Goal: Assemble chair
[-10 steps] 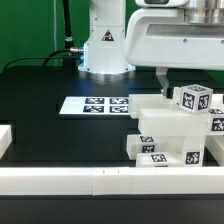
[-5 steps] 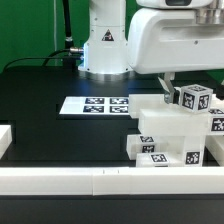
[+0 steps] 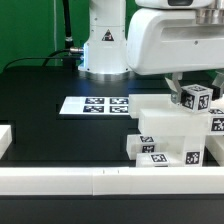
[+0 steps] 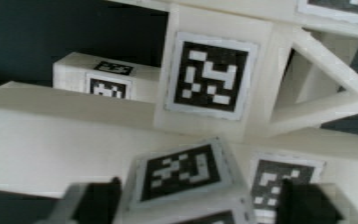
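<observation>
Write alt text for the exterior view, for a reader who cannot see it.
A white robot arm hangs low over a cluster of chunky white chair parts with black-and-white tags, at the exterior view's right on a black table. A flat marker board lies farther back toward the left, and a white border rail runs along the front.

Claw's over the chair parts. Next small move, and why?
Probably close the claw firmly on the tagged part before any lift. The wrist view shows its fingers flanking that part, one on either side, but contact is unclear. In the exterior view it sits low over the stacked chair parts.
</observation>
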Available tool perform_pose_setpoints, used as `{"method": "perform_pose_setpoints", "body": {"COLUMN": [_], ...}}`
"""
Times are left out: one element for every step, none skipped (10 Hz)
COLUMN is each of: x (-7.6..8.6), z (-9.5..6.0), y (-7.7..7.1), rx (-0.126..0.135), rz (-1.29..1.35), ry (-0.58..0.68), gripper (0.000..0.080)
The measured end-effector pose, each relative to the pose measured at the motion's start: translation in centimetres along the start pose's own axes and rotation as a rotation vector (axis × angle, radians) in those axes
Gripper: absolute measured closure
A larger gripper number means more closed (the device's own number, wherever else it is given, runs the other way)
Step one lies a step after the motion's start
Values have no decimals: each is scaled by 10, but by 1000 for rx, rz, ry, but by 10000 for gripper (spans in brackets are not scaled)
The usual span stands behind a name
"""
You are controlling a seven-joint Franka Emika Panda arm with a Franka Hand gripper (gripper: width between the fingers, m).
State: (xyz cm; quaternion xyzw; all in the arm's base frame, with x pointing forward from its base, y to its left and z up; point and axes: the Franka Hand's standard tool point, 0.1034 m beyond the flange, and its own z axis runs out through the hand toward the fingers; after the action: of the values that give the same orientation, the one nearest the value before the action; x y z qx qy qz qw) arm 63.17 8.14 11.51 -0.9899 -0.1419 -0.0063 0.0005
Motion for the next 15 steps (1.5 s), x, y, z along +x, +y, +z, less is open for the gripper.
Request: {"method": "perform_pose_setpoints", "body": {"x": [0, 0, 0, 0, 0, 0, -1, -2, -2, -1, -1, -1, -1, -2, -3], "z": [0, 0, 0, 0, 0, 0, 0, 0, 1, 0, 0, 0, 0, 1, 1], "y": [0, 0, 1, 2, 2, 3, 6, 7, 7, 6, 6, 6, 6, 7, 9], "rx": [0, 0, 1, 1, 3, 12, 19, 24, 27, 29, 31, 33, 35, 48, 65], "rz": [13, 29, 43, 85, 194, 328, 473, 578, 664, 750, 790, 876, 945, 1047, 1155], "ry": [0, 0, 0, 0, 1, 1, 1, -1, 0, -1, -1, -3, -4, -9, -16], "gripper": [518, 518, 518, 518, 518, 518, 517, 517, 517, 517, 517, 517, 517, 517, 517]}}
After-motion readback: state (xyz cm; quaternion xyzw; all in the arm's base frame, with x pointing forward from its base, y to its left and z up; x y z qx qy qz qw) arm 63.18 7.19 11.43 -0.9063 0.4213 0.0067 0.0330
